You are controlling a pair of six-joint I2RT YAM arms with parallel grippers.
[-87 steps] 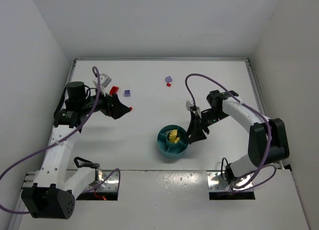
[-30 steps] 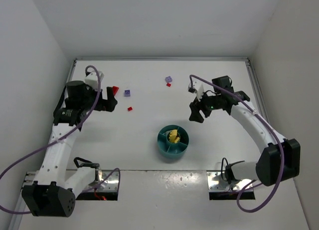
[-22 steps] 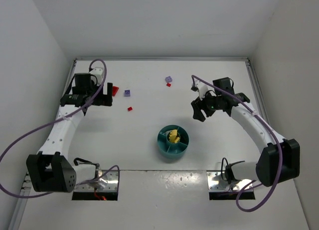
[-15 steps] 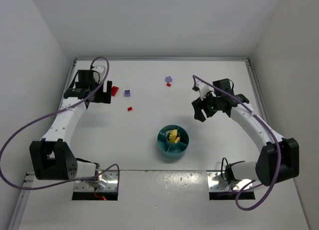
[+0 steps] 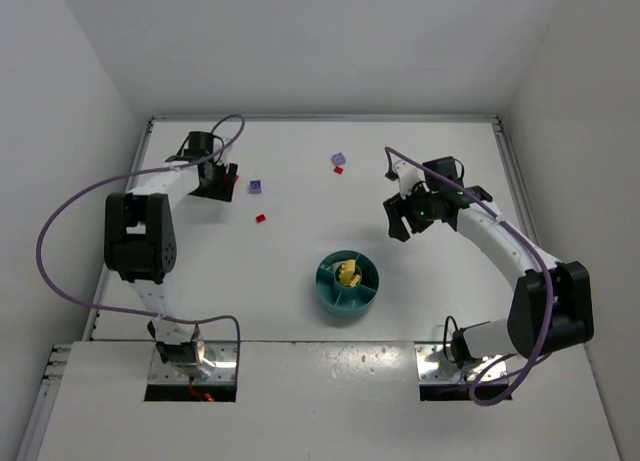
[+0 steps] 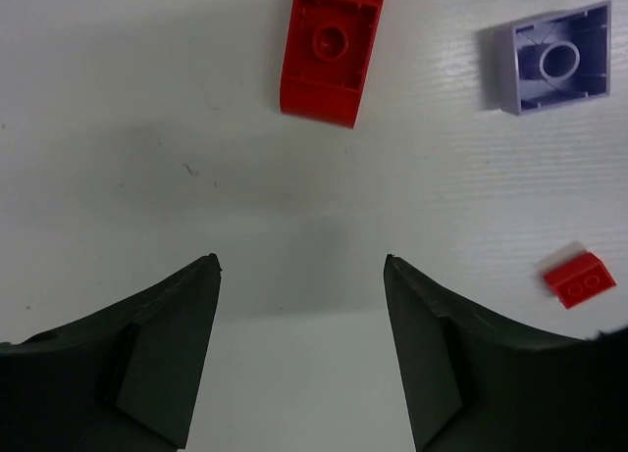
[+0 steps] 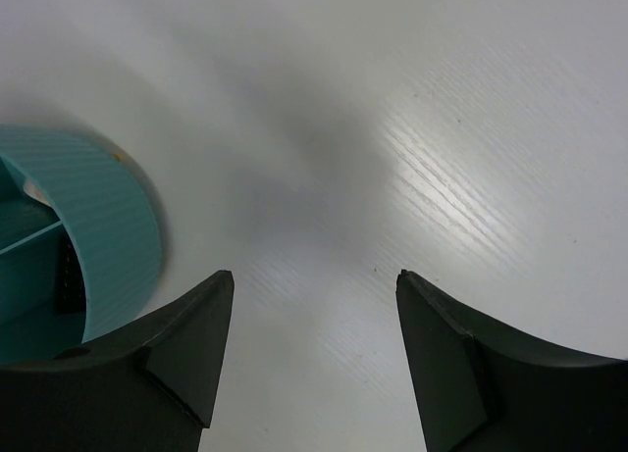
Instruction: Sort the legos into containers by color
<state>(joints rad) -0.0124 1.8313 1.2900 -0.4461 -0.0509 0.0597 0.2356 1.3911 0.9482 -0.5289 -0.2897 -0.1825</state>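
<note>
Nothing held on either side; the long red brick (image 6: 331,48) lies loose at upper centre.
The right gripper (image 7: 314,280) is spread open near the teal dish (image 7: 108,236). The left gripper (image 6: 300,266) is spread open short of that brick, with a lilac brick (image 6: 549,58) at upper right. The brick is judged light, rigid and slick, liable to skid; its long flat sides are to be pinched.

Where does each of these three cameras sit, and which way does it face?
Top external: above, behind the arms, looking down on the table; arms, left claw and right claw show.
Left wrist: on the left arm, looking down past its open fingers at a long red brick.
Right wrist: on the right arm, looking down past its fingers at the teal dish.
Shared: brick and dish also show from above.
</note>
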